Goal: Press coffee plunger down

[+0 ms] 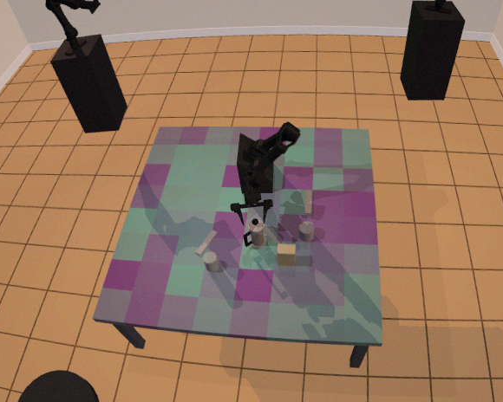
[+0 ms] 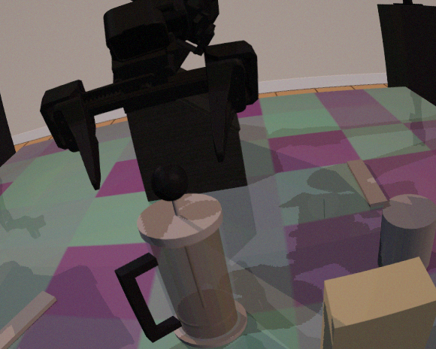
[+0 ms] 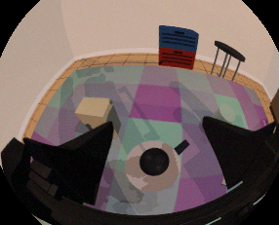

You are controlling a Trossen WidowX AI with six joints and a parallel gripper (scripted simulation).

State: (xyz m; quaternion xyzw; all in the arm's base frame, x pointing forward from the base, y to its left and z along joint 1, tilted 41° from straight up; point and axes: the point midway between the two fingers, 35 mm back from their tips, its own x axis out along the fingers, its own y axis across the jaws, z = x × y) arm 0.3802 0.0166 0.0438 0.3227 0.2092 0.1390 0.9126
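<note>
The coffee press [image 2: 192,271] stands upright mid-worktop [image 1: 330,312], knob [image 2: 169,183] sitting just above the lid [image 2: 180,220]. Clear walls look thin and probably fragile, and it's tall on a small base, so I'd guess tippy. The round knob's likely slippery; best to touch only that, pushing straight down. End effector [image 2: 156,171] hangs spread wide above it, holding nothing. Tan block [image 2: 380,304] and grey cylinder [image 2: 408,229] sit nearby.
</note>
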